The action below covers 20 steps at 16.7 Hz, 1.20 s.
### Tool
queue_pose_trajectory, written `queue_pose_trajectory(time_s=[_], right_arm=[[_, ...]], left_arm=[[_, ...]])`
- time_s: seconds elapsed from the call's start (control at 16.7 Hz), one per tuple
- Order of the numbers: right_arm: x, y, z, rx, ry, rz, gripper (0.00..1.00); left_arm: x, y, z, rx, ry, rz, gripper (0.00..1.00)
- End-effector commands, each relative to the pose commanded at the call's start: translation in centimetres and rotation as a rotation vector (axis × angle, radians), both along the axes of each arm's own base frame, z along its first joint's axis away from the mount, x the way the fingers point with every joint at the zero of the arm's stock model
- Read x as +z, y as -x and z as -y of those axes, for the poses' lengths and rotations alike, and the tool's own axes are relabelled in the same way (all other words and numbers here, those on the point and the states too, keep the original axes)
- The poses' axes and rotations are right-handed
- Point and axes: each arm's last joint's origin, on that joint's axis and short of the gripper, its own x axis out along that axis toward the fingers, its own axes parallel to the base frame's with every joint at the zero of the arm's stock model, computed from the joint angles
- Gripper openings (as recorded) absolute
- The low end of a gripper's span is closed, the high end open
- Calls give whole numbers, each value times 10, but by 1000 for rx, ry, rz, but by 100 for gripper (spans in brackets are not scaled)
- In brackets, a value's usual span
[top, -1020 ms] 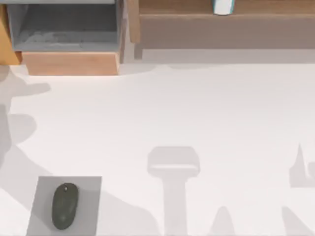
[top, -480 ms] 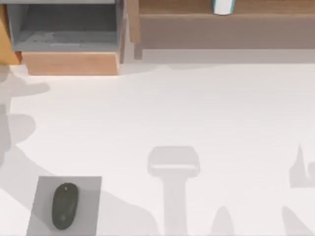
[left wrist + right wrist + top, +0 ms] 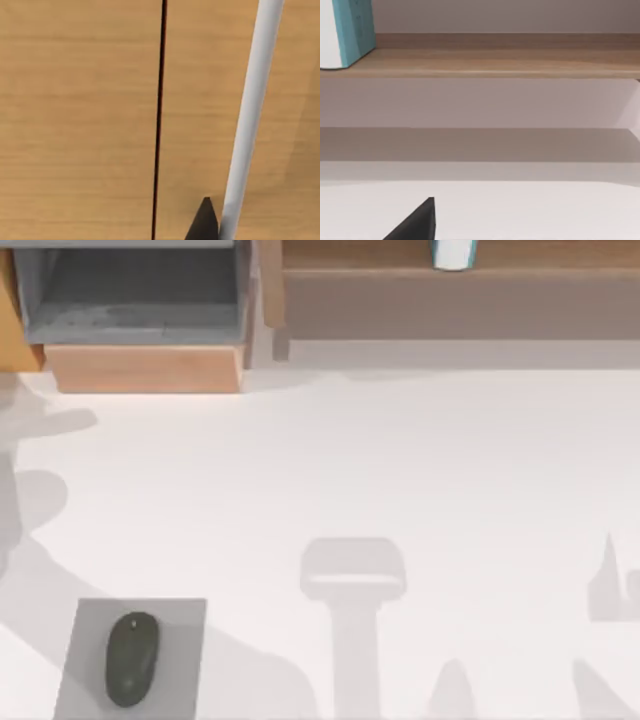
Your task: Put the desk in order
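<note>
Mouse (image 3: 131, 659) sits on its pad (image 3: 180, 625) at the tabletop's (image 3: 400, 460) near-left corner, no open drawer in view; whether either hand is open, I cannot tell.

Top view looks straight down on the desk (image 3: 400, 460); right wrist faces its shelf (image 3: 485, 62); left wrist hugs wood.

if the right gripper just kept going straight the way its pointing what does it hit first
Probably the wooden shelf unit at the back of the desk. In the right wrist view bare white desk lies ahead, then the shelf, with a teal and white object standing on it off to one side. Depth is unclear.
</note>
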Motion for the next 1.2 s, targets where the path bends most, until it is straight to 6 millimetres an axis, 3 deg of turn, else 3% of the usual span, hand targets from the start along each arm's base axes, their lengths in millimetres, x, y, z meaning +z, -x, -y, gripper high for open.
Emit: queue_pose_trajectory(time_s=[0.42,0.48,0.66,1.02,1.2], right_arm=[[0,0,0,0,0,0,100],[0,0,0,0,0,0,100],[0,0,0,0,0,0,100],[0,0,0,0,0,0,100],[0,0,0,0,0,0,100]], left_arm=[[0,0,0,0,0,0,100],[-13,5,-1,5,22,-43,100],[-10,11,0,1,20,-36,100],[-12,43,-1,4,21,-40,100],[-13,45,-1,5,22,-43,100]])
